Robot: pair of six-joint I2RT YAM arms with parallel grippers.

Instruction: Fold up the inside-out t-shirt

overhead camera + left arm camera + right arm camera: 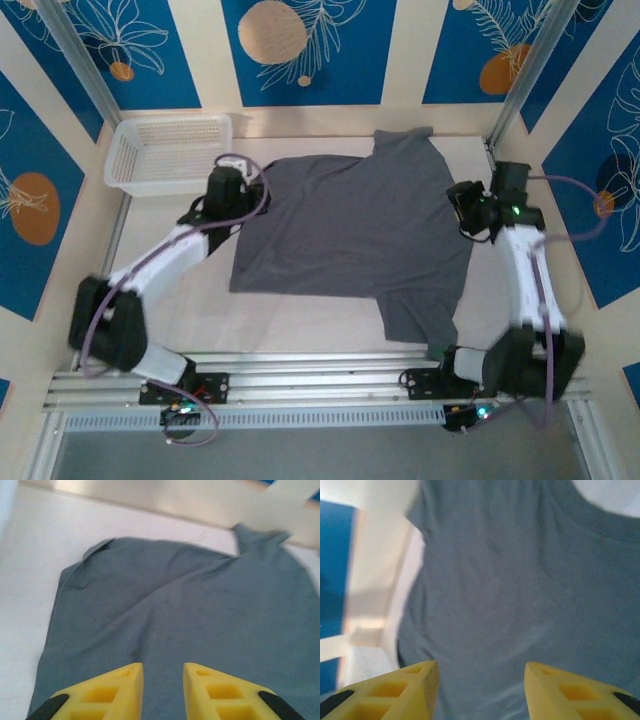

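Nearest, one sleeve (420, 318) of the inside-out t-shirt (350, 225) points toward the table's (300, 315) near edge, right of centre. Its dark grey body lies spread flat across the middle of the table. The left gripper (163, 669) hovers over the shirt's left edge, its yellow fingers a narrow gap apart with nothing between them. The right gripper (481, 670) hangs over the shirt's right edge, its jaws wider and also empty. Farther off, the other sleeve (405, 140) reaches the far edge, and a white mesh basket (125, 165) sits in the far left corner.

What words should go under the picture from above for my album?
The left arm and right arm flank a dark grey t-shirt spread on the table, near a white basket.
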